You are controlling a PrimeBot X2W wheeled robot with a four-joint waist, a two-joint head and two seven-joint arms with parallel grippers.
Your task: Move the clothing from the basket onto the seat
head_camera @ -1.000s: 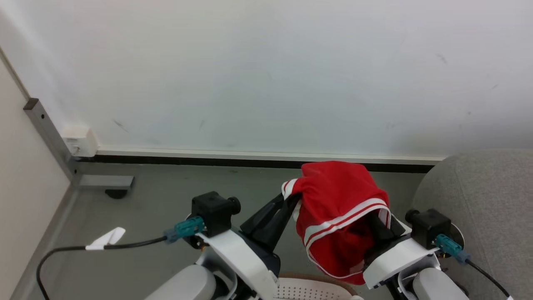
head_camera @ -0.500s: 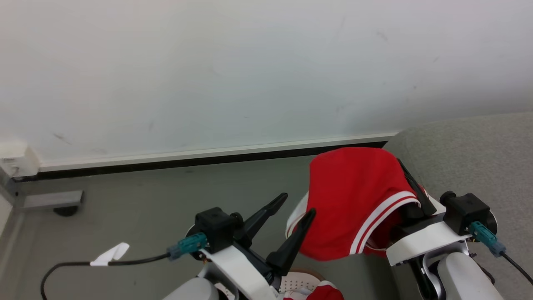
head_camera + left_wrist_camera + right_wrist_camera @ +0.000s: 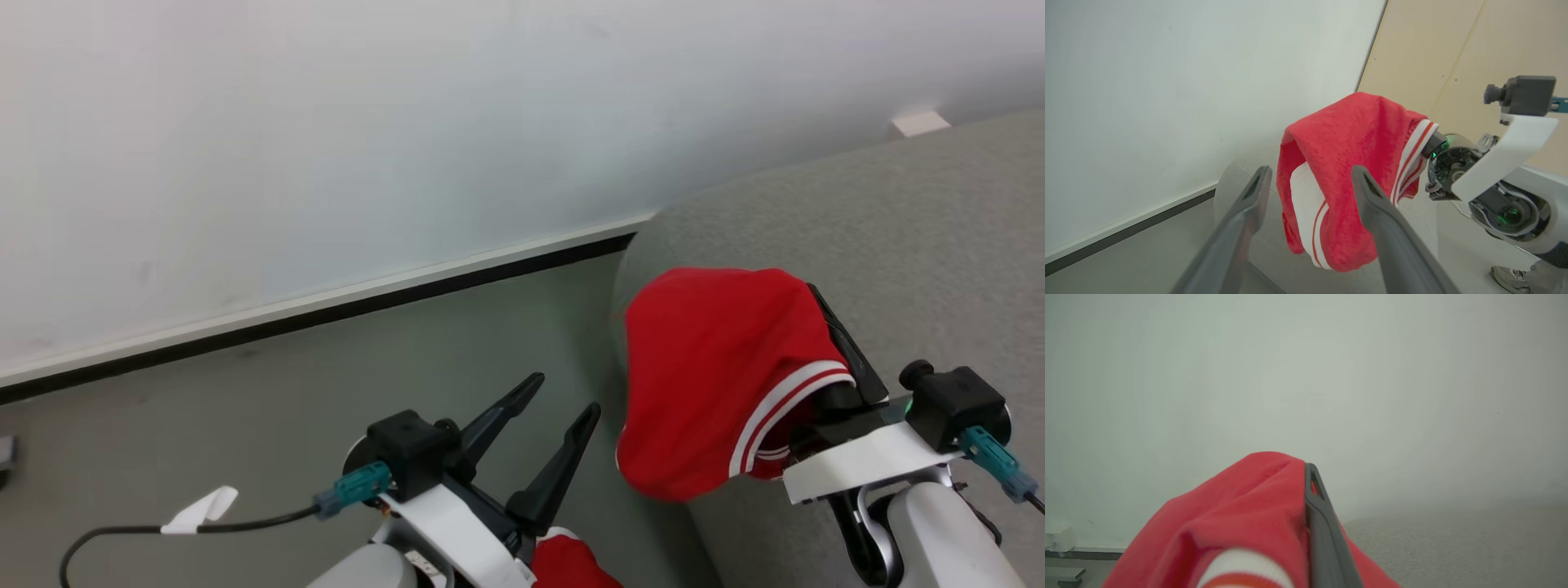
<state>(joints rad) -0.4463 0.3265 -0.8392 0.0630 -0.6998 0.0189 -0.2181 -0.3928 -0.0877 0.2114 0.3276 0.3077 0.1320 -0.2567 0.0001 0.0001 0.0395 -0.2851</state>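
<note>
Head view: red clothing carried at the seat's edge

Right gripper is pinched narrowly on the clothing, which drapes over its fingers above the grey seat edge. Left gripper spreads wide, empty, just beside the clothing.

Ahead of my left tool, its fingers spread, the floor runs bare up to the wall, so I have room to pass. To its right the clothing, clamped in my right tool, hangs in the way at the rounded edge of the seat. Past it the seat top lies open.
</note>
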